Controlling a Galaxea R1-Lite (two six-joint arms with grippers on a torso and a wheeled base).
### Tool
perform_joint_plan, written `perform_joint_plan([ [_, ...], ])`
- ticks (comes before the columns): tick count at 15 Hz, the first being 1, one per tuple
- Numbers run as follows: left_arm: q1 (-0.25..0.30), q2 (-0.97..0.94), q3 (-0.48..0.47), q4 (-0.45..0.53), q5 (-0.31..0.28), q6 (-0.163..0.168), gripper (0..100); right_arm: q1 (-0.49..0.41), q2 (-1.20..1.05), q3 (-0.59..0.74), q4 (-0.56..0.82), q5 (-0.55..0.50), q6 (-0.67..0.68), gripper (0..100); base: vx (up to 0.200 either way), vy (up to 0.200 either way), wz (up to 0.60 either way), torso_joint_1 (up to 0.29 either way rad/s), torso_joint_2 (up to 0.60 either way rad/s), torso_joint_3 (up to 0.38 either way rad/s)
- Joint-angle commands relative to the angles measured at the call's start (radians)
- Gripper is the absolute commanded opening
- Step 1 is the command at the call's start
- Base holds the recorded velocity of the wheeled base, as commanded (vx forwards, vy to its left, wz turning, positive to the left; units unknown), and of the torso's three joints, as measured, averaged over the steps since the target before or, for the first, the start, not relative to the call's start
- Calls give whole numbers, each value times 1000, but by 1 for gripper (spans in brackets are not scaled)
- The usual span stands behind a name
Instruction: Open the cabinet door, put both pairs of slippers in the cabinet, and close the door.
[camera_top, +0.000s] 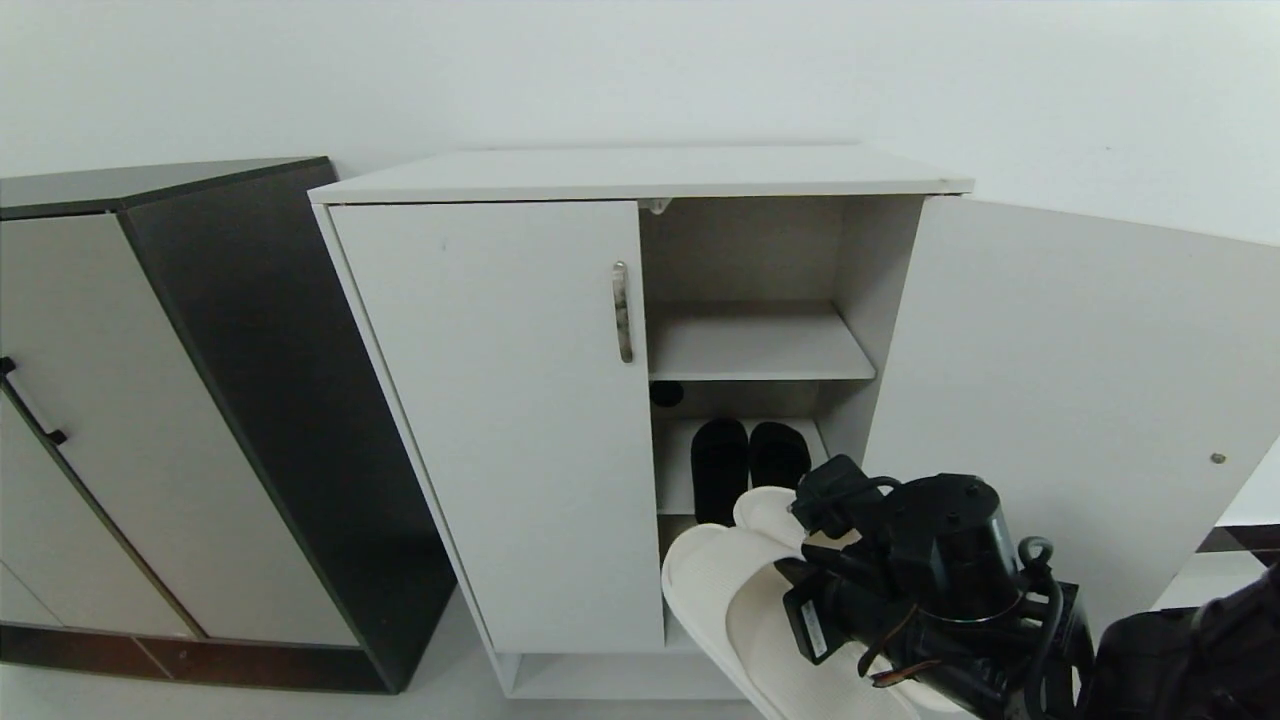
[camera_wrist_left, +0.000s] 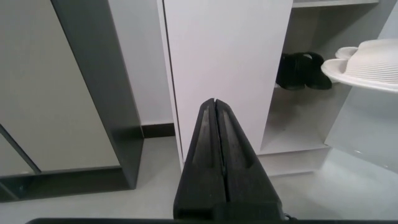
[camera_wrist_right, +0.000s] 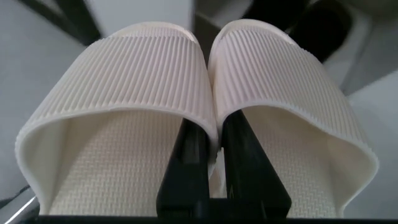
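Observation:
The white cabinet (camera_top: 640, 180) has its right door (camera_top: 1080, 400) swung wide open and its left door (camera_top: 500, 420) closed. A pair of black slippers (camera_top: 748, 462) sits side by side on the lower shelf. In front of the open compartment hangs a pair of white slippers (camera_top: 715, 585), toes toward the cabinet. My right gripper (camera_wrist_right: 214, 134) is shut on their inner straps, pinching both slippers (camera_wrist_right: 155, 81) together. My left gripper (camera_wrist_left: 215, 109) is shut and holds nothing, low before the closed left door (camera_wrist_left: 227, 56), with the black slippers (camera_wrist_left: 303, 70) and white slippers (camera_wrist_left: 370, 62) off to its side.
A dark cabinet with pale doors (camera_top: 150, 400) stands to the left of the white cabinet, with a gap between them. The upper shelf (camera_top: 755, 345) is bare. The open door blocks the space at the right. Pale floor (camera_wrist_left: 155, 162) lies in front of both cabinets.

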Motion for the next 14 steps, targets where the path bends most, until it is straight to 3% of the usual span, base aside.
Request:
perform_joint_plan([
  [1, 0, 0, 0, 0, 0, 0, 0, 2, 41, -92, 39, -120, -2, 0, 0, 0, 0, -27, 198, 144],
  [2, 0, 0, 0, 0, 0, 0, 0, 3, 86, -198, 125, -270, 31, 0, 0, 0, 0, -12, 139, 80],
  [6, 0, 0, 0, 0, 0, 1, 0, 33, 124, -557, 516, -425, 308, 0, 0, 0, 0, 1, 18, 12],
  [8, 0, 0, 0, 0, 0, 1, 0, 40, 126, -632, 553, -506, 323, 0, 0, 0, 0, 0, 0, 0],
  [14, 0, 0, 0, 0, 0, 0, 0, 54, 89, -675, 545, -563, 286, 0, 0, 0, 0, 0, 0, 0],
])
